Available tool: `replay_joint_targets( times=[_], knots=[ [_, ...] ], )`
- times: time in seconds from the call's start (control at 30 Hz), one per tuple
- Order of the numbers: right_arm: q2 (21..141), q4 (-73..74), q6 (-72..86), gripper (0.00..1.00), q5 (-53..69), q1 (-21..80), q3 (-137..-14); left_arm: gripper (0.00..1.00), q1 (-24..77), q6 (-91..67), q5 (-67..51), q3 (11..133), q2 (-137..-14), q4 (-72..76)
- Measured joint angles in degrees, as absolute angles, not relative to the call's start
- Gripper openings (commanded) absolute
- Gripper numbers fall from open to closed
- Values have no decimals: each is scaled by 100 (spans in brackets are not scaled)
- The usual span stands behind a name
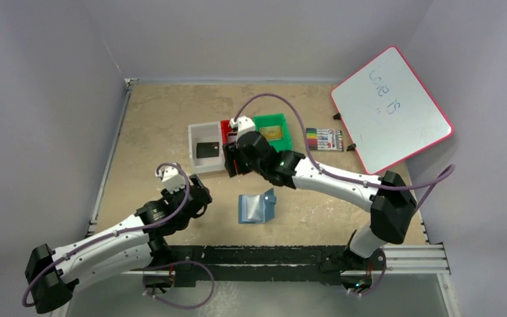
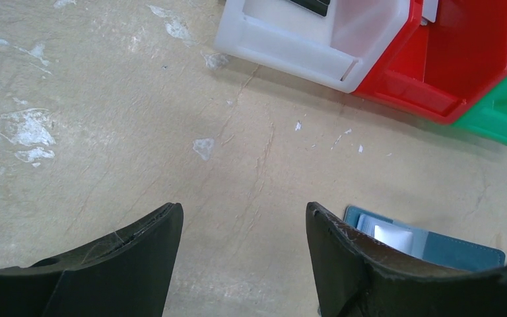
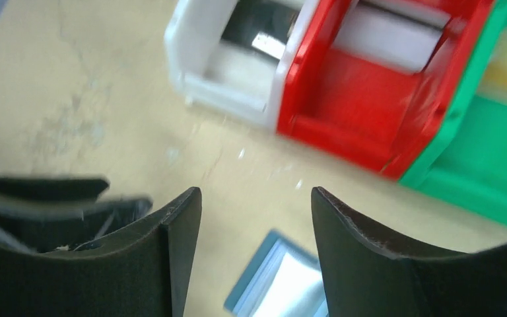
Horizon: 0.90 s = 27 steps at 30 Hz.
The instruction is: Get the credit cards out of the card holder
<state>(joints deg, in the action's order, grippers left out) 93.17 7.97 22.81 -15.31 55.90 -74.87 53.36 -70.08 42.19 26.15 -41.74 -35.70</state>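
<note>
Card holder (image 1: 256, 208) teal, lying open, inside pale, maybe glossy; left fingers (image 2: 125, 264), right fingers (image 3: 165, 257) apart.

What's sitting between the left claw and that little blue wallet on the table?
Nothing: only bare tabletop separates the left gripper from the card holder, as the top view shows.

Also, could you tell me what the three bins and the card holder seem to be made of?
The white bin, red bin and green bin look like moulded plastic: smooth, slightly glossy walls with rounded rims. The card holder seems a matte teal leather-like cover with shiny clear plastic pockets that catch the light; the exact cover material is unclear.
</note>
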Motion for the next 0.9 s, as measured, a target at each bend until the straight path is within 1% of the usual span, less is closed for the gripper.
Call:
replay_joint_targets(
  times=[0.07, 0.2, 0.3, 0.43, 0.6, 0.77, 0.83, 0.9],
  knots=[
    [9139, 779, 2552, 69, -1533, 5881, -7050, 68, 5336, -7081, 4241, 2615, -4150, -3581],
    [9201, 893, 3055, 70, -1555, 6525, -6471, 68, 5336, -7288, 4338, 2615, -3846, -3741],
    [9303, 1168, 3411, 75, -1664, 6982, -6322, 67, 5336, -7454, 4425, 2615, -3492, -3898],
    [9413, 1507, 3763, 76, -2010, 7400, -6322, 67, 5336, -7603, 4475, 2615, -3181, -4042],
    [9502, 1876, 4141, 78, -2340, 7550, -6298, 67, 5336, -7693, 4471, 2615, -3138, -4160],
    [9640, 2180, 4429, 79, -2639, 7575, -6261, 66, 5336, -7690, 4423, 2613, -3210, -4143],
    [9721, 2237, 4508, 77, -2692, 7575, -6241, 66, 5336, -7688, 4394, 2613, -3291, -4119],
    [9804, 2261, 4604, 73, -2751, 7575, -6195, 66, 5336, -7686, 4355, 2613, -3393, -4093]
  ],
)
